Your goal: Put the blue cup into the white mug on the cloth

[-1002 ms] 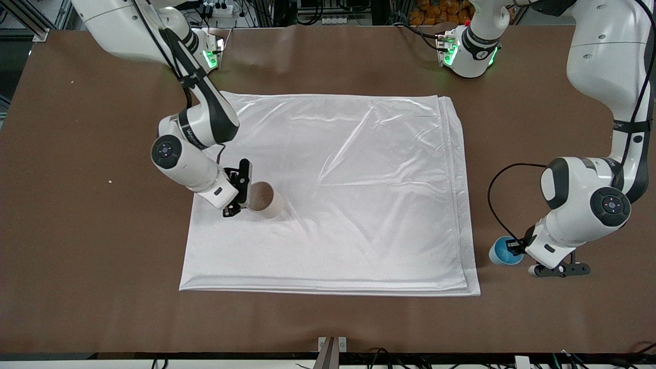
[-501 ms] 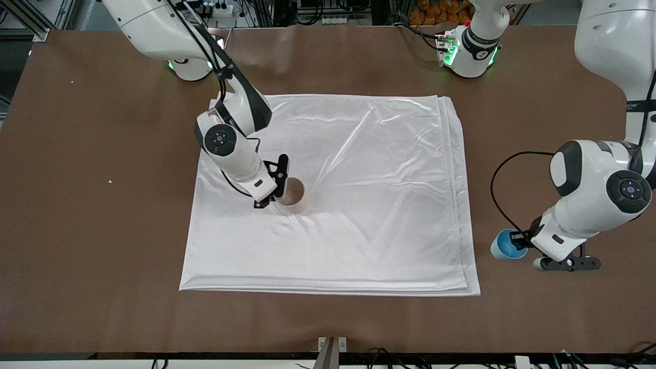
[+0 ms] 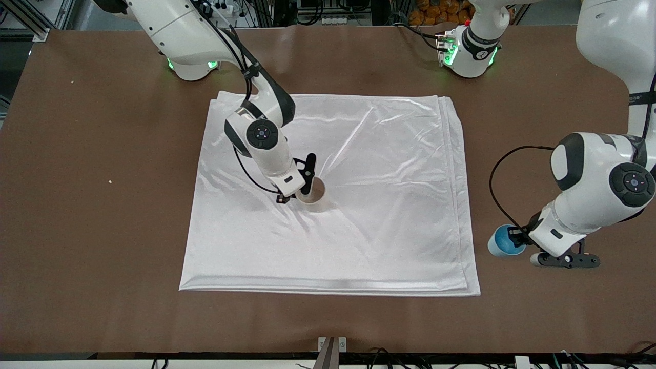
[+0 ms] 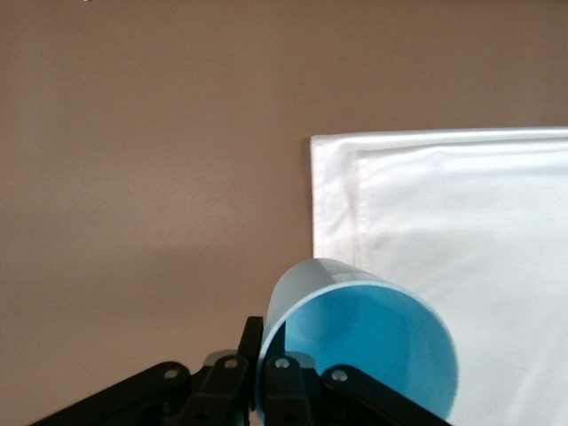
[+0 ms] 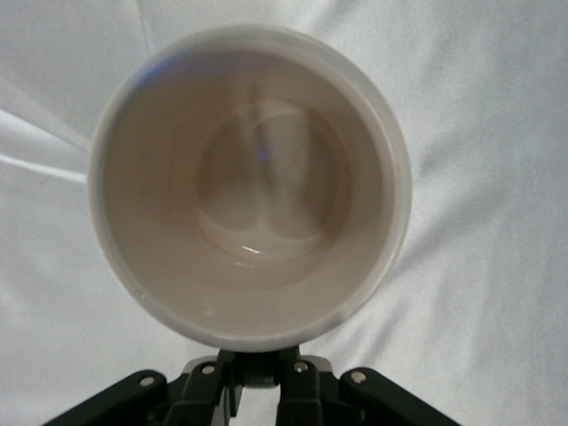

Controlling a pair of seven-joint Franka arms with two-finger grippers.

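My right gripper (image 3: 301, 193) is shut on the rim of the white mug (image 3: 313, 193), which stands mouth up, low at the middle of the cloth (image 3: 389, 205). The right wrist view shows the mug's empty cream inside (image 5: 248, 177) with the cloth (image 5: 497, 266) all round it, and my right gripper (image 5: 262, 390) clamped on the rim. My left gripper (image 3: 518, 240) is shut on the rim of the blue cup (image 3: 501, 245), over the brown table just off the cloth's edge at the left arm's end. The left wrist view shows the cup (image 4: 373, 346) tilted, with my left gripper (image 4: 266, 390) across its wall.
The cloth is wrinkled around the mug. The brown table (image 3: 102, 230) surrounds the cloth. A corner of the cloth (image 4: 461, 204) shows in the left wrist view. A small metal bracket (image 3: 332, 344) sits at the table edge nearest the front camera.
My right gripper has carried the mug from near the cloth's edge at the right arm's end to the cloth's middle. My left gripper with the blue cup has shifted only slightly.
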